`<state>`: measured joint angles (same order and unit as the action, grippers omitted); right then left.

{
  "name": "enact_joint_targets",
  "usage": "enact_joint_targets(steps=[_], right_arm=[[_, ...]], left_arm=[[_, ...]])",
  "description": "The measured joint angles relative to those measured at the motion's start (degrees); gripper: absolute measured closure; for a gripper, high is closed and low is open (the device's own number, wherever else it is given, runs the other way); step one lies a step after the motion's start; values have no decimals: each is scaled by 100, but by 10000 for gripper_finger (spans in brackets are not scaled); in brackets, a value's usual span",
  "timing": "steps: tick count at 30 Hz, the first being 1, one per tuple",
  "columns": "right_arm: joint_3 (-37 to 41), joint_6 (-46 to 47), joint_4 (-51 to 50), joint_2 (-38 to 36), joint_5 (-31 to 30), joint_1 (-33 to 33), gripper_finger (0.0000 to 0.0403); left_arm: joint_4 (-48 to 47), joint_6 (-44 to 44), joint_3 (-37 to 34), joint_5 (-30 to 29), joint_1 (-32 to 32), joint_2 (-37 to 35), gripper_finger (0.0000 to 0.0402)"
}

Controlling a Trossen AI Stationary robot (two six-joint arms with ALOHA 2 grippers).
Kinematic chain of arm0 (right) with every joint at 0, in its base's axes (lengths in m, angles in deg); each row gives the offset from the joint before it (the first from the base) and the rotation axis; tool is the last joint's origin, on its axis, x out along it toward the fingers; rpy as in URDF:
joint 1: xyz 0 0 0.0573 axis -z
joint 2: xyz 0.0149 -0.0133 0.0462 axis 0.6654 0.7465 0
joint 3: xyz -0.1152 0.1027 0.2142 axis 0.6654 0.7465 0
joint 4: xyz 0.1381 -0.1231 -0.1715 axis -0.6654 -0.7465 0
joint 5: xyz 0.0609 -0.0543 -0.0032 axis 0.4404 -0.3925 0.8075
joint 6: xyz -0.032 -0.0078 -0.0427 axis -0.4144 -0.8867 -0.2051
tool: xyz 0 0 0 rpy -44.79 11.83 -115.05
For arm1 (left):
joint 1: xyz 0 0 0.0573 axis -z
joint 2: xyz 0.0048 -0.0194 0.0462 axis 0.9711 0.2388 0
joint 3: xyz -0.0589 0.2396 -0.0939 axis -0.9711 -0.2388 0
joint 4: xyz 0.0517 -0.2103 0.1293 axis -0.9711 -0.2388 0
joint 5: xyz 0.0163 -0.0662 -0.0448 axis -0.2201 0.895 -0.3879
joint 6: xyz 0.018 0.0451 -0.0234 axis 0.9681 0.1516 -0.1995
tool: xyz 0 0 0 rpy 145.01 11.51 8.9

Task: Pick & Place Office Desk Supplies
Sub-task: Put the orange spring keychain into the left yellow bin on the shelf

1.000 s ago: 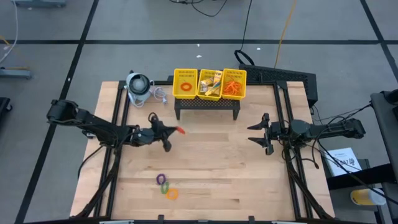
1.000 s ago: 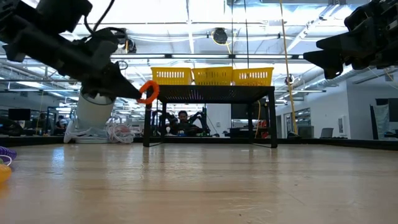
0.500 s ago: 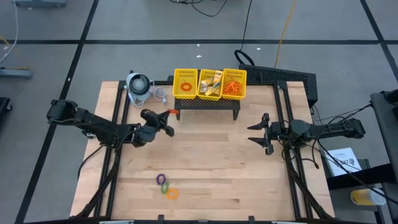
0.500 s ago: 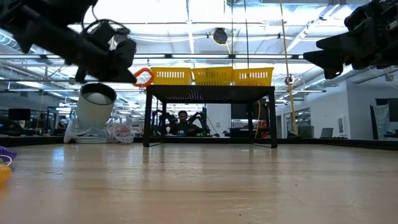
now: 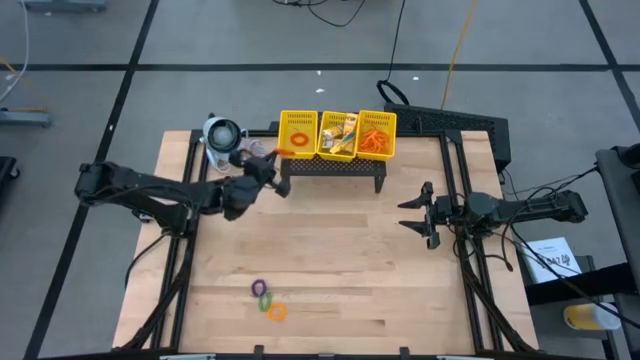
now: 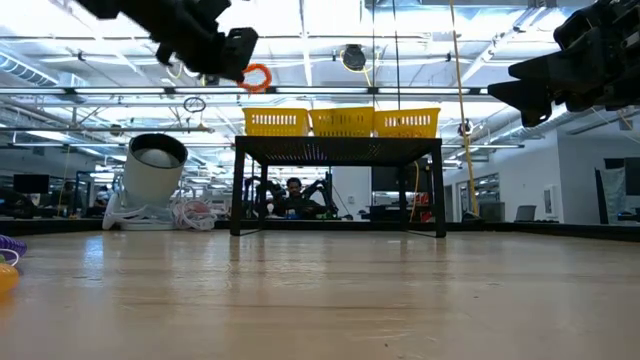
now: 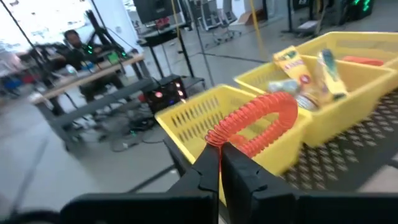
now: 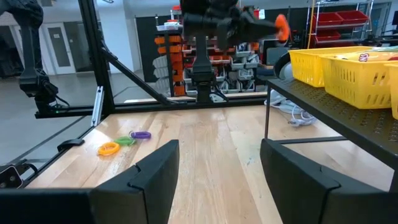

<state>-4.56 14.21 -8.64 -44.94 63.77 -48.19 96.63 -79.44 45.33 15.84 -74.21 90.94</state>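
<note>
The left gripper [image 5: 276,158] has its jaws clenched on the rim of an orange ring [image 7: 256,122], carried high off the surface and just short of the left end of the yellow basket [image 5: 283,152] on its black stand [image 5: 335,167]. The pinch is only on one edge, so I'd worry the springy loop could twist or slip free before it clears the basket wall, or catch the rim and drop onto the surface beside the round device [image 5: 222,135]. Letting go early would do the same. From the wrist view the ring stands out from the jaws toward the left compartment, its longer width lying roughly along the basket row. The right gripper [image 5: 408,211] waits over the right side, jaws released, holding nothing.
</note>
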Motion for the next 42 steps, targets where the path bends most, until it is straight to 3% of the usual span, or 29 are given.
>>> enact_joint_targets(steps=[6, 9, 14, 20, 27, 31, 35, 42], right_arm=[[1, 0, 0, 0, 2, 1, 188], [0, 0, 0, -1, 1, 2, 188], [0, 0, 0, -2, 0, 2, 188], [1, 0, 6, -2, -2, 2, 188], [0, 0, 2, -2, -1, 2, 188], [0, 0, 2, -2, 0, 1, 188], [0, 0, 2, -2, 0, 1, 188], [0, 0, 2, -2, 0, 2, 188]], left_arm=[[-1123, 360, 847, 34, -394, 0, 384], [-1732, 246, 1192, 336, -609, 28, 391], [-1872, 258, 1533, 765, -878, 347, 390], [-2044, 501, 1968, 888, -1143, 740, 390], [-3465, -151, 2971, 2030, -1445, 1247, 393], [-4457, -465, 3487, 2376, -1646, 1559, 396], [-4994, -760, 3698, 2420, -1920, 1758, 388], [-4885, -812, 3700, 2675, -2092, 2057, 393]])
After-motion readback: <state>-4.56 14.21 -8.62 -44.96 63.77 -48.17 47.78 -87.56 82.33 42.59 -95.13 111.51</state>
